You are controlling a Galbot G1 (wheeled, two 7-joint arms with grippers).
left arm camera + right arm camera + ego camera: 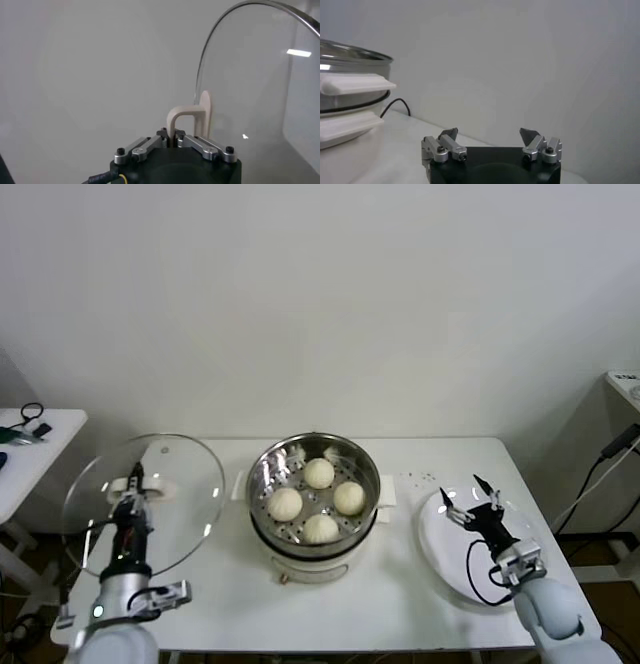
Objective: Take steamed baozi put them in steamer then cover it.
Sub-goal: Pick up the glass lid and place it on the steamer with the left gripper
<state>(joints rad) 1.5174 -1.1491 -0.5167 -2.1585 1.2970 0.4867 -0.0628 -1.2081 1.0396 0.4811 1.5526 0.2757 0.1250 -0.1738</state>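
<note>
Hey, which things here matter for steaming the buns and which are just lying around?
Job:
baozi, four in the steamer
glass lid, held by left gripper
right gripper, open over the plate

Lying about:
side table items
cable

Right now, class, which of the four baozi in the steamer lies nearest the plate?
The baozi on the steamer's right side, toward the plate; the other three sit farther left.
</note>
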